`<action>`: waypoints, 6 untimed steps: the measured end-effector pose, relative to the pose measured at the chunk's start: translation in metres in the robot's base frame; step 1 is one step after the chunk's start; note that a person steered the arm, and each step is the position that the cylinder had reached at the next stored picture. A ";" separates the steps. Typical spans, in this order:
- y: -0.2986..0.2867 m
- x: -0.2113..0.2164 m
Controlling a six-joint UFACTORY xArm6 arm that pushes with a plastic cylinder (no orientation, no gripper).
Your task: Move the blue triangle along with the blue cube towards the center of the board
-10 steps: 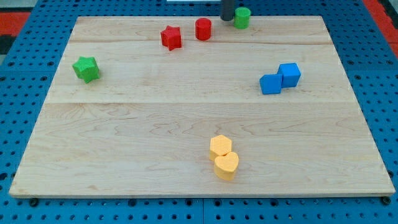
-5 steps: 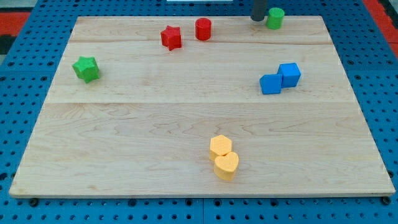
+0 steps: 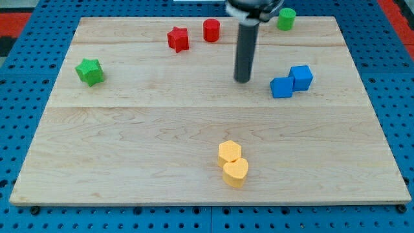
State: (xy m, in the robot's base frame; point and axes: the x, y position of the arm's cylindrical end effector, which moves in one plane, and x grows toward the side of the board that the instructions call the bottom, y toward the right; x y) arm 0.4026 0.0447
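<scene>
Blue marks the two task pieces: the blue cube [image 3: 301, 77] and the second blue block [image 3: 281, 87], taken to be the blue triangle though its outline reads squarish from this angle, sit touching each other in the right half of the worktop [image 3: 162, 136], nearer the top edge than the bottom edge. No pincer is fitted to this arm, so no spread or pinching state applies; the rod ends in my tip [image 3: 242, 80], which rests on the wood just to the left of the blue pair, apart from it, on the side facing the worktop's middle. The step in hand is judged to be the approach, with no contact made. A push towards the centre requires the tip on the far side of the pair, towards the right edge and top-right corner, so the next move calls for routing around the blocks without nudging them, then driving left and slightly towards the bottom edge.
</scene>
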 end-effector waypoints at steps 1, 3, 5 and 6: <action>0.030 0.063; 0.183 0.028; 0.147 -0.012; 0.047 -0.012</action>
